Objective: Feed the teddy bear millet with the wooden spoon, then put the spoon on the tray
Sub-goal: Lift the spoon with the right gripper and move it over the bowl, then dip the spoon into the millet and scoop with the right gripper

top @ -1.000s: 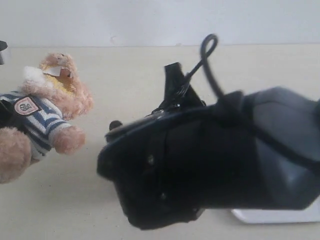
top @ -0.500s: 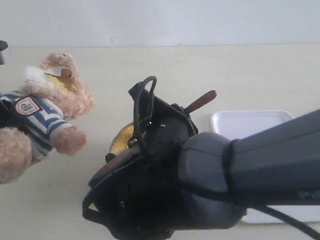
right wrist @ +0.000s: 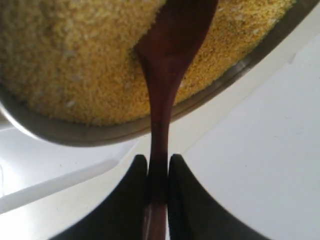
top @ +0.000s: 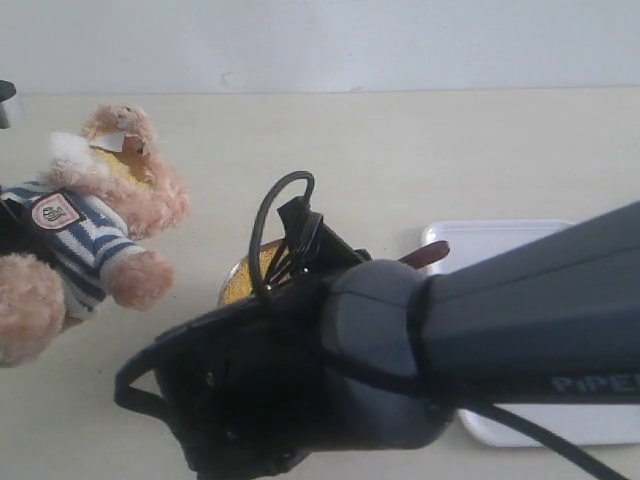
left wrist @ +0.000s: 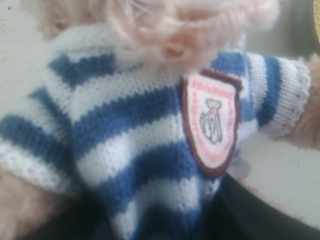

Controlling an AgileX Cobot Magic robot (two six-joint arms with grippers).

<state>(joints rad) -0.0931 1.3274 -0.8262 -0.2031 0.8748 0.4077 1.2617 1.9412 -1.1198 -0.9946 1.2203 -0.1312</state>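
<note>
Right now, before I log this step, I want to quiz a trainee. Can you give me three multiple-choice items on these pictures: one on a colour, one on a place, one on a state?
1. The teddy bear's shirt is striped: A red and white; B blue and white; C green and yellow.
2. The wooden spoon's round end is: A at the millet in the metal bowl; B at the bear's mouth; C under the bear's arm.
3. The right gripper is: A open; B shut on the bowl's rim; C shut on the spoon's handle.
Answers: 1 B, the left wrist view shows the stripes; 2 A, the right wrist view shows it at the grains; 3 C, both fingers press the handle.
</note>
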